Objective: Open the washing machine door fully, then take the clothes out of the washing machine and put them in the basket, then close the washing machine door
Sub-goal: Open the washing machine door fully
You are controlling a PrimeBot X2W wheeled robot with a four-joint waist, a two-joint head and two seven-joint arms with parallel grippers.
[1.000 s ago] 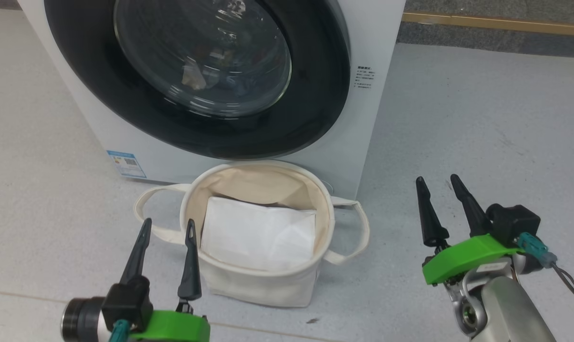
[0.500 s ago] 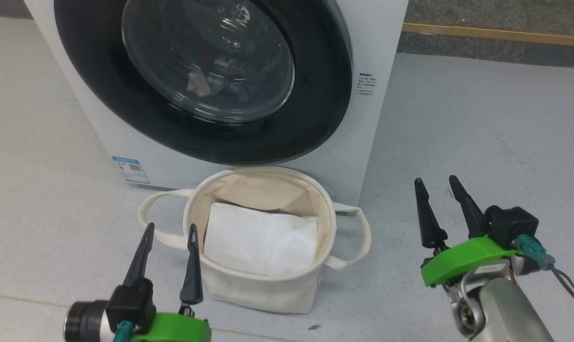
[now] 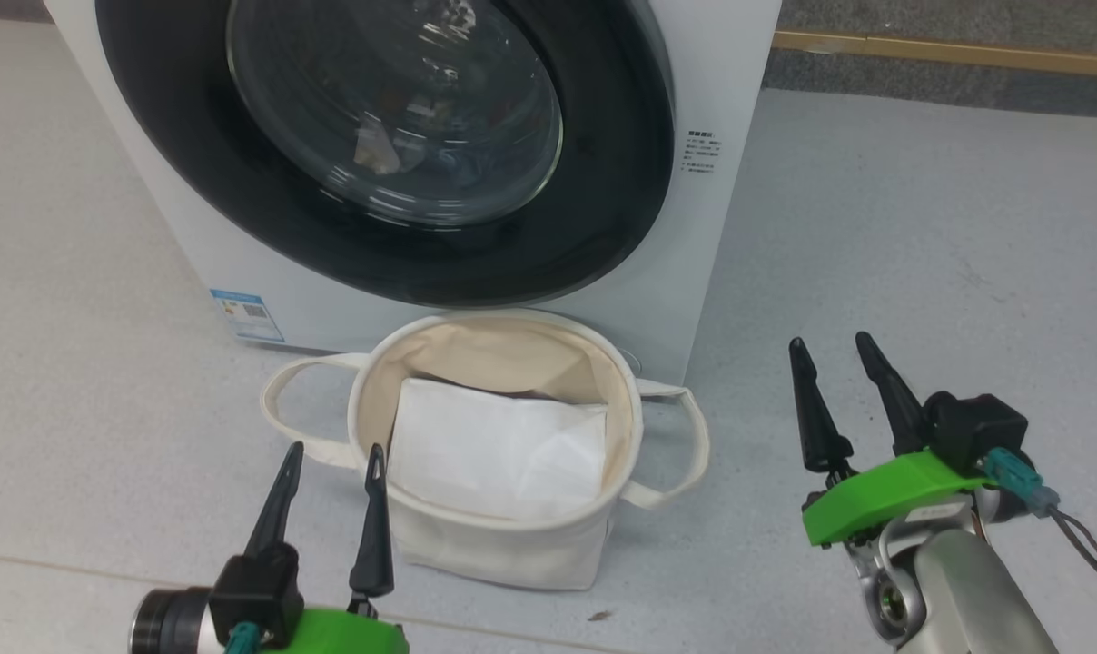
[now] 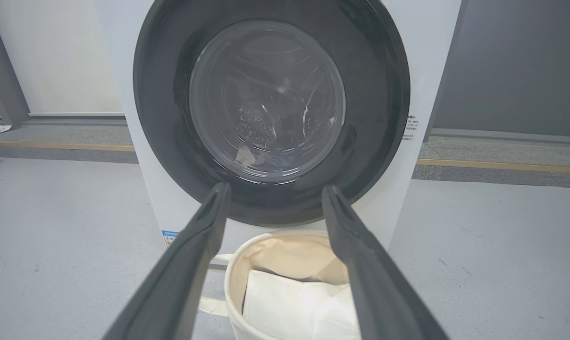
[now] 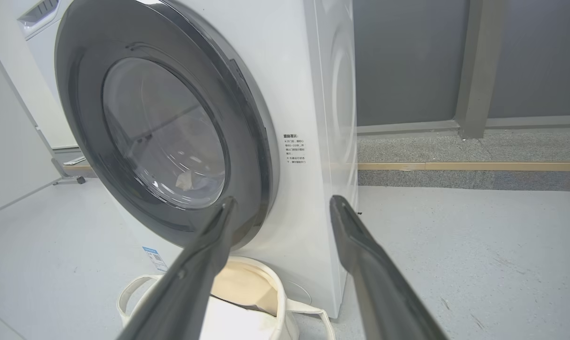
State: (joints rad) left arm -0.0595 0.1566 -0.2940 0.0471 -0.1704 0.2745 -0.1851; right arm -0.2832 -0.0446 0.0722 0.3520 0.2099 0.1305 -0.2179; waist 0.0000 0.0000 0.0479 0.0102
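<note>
A pale grey speckled floor (image 3: 921,227) runs back to a dark strip with a wooden-coloured line along it. From the head view, the washing machine (image 3: 721,73) stands on this floor, and the washing machine door (image 3: 603,209) lies shut against its front. A pale scrap of the clothes (image 3: 373,152) shows behind the glass, inside the drum. A blue sticker (image 3: 246,315) sits low on the machine's front. The basket (image 3: 494,545) stands on the floor just in front of the machine, below the door, with a flat white sheet (image 3: 494,450) lying in it. The left hand (image 3: 337,447) is spread and empty, its fingers close beside the basket's near left rim. The right hand (image 3: 828,341) is well apart to the right of the basket, also spread and holding nothing.

From the left wrist view, the two dark fingers stand apart and point at the lower part of the shut door. The clothes lie at the bottom of the window, and the basket sits below it between the fingers.

From the right wrist view, the parted fingers point at the machine's front right corner, with the basket low between them.
</note>
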